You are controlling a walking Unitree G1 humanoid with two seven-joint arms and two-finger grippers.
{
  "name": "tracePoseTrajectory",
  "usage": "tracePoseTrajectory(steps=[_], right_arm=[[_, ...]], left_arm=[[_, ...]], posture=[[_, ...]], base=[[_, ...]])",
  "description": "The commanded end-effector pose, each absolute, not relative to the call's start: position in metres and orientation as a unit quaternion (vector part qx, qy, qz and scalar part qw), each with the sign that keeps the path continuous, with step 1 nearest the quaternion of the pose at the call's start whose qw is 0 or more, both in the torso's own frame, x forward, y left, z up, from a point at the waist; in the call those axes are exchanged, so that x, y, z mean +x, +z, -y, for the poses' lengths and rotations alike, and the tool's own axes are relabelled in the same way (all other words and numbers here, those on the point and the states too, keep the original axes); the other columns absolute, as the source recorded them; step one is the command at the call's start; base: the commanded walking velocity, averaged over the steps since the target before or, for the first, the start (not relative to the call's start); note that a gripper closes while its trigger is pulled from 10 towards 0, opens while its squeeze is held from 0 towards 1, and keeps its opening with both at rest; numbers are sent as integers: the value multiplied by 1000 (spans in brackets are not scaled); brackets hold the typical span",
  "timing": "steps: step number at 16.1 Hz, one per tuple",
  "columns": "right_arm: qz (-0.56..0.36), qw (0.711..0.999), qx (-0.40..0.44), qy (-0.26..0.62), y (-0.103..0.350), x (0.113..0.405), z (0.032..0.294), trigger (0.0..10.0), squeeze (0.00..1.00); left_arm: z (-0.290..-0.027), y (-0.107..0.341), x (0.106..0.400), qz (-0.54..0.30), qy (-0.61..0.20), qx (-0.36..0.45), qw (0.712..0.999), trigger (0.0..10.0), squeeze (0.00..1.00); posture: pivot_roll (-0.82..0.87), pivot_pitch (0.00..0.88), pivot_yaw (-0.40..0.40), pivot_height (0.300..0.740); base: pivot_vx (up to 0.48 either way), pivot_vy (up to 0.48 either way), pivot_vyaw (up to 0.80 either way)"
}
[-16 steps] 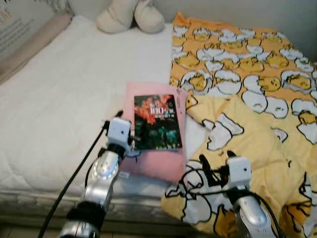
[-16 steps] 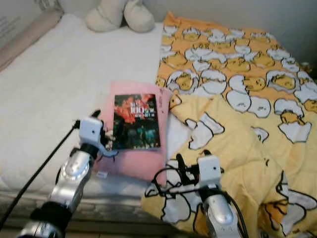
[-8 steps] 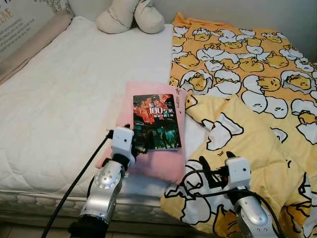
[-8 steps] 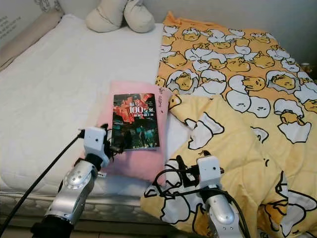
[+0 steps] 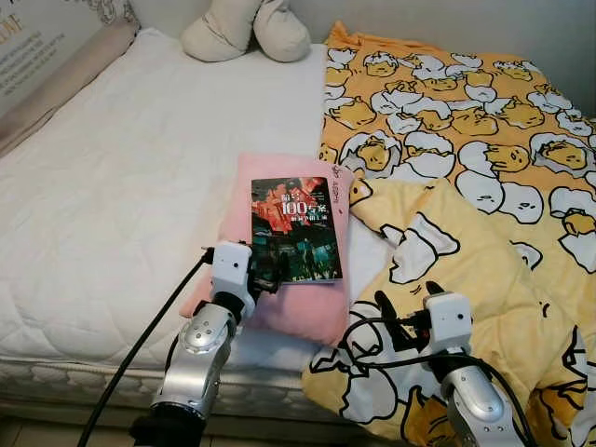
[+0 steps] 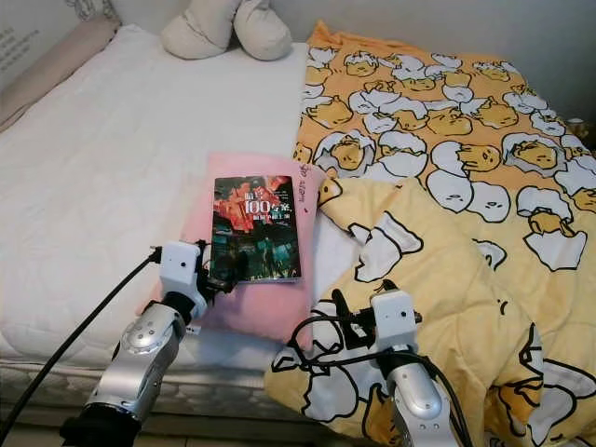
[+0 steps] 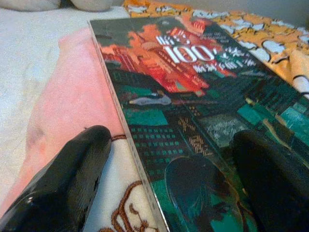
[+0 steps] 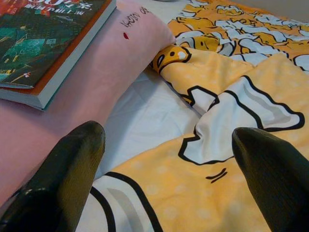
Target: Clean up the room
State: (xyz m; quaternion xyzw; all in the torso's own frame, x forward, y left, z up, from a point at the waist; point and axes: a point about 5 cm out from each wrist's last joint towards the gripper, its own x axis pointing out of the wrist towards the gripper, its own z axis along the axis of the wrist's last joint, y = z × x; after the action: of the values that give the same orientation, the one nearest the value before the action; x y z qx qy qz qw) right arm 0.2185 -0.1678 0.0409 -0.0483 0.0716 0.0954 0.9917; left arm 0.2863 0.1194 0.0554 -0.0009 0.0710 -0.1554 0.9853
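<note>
A dark paperback book (image 5: 296, 228) with a red and teal cover lies on a pink pillow (image 5: 244, 196) near the bed's front edge. My left gripper (image 5: 271, 272) is at the book's near left corner and is open. In the left wrist view one finger (image 7: 72, 179) rests over the pink pillow (image 7: 72, 96) and the other (image 7: 270, 179) over the book (image 7: 193, 96) cover, straddling its spine edge. My right gripper (image 5: 405, 305) hovers open just above the folded yellow blanket (image 8: 217, 193), nothing between its fingers.
The white mattress (image 5: 121, 177) stretches to the left and back. An orange and yellow egg-print blanket (image 5: 466, 121) covers the right half of the bed. A cream plush cushion (image 5: 247, 28) sits at the head. A beige padded panel (image 5: 56, 79) borders the far left.
My left gripper has moved mainly down, staying by the book's left edge. The right arm has stayed in place. The camera has not shifted.
</note>
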Motion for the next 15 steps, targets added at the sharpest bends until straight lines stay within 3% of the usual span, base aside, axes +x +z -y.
tracePoseTrajectory(steps=[1,6,10,11,15], right_arm=[[-74,991,-53,96,39,218,170,10000,0],[-63,990,-29,124,44,217,161,10000,0],[-67,989,-30,125,43,216,160,10000,0],[-67,989,-29,126,43,217,159,10000,0],[-67,986,-2,156,45,219,148,10000,0]], left_arm=[[-119,49,288,-98,-150,-4,984,10000,0],[-109,54,296,-101,-172,-32,979,10000,0],[-102,34,301,-185,-196,-27,963,10000,0],[-104,28,301,-209,-190,-21,959,0,0],[-108,22,307,-236,-177,-51,954,0,0]], posture=[[-59,0,-20,740],[-66,0,-17,740],[-71,0,-15,740],[-71,0,-15,740],[-79,0,-10,740]], base=[[0,0,0],[0,0,0],[0,0,0],[0,0,0],[0,0,0]])
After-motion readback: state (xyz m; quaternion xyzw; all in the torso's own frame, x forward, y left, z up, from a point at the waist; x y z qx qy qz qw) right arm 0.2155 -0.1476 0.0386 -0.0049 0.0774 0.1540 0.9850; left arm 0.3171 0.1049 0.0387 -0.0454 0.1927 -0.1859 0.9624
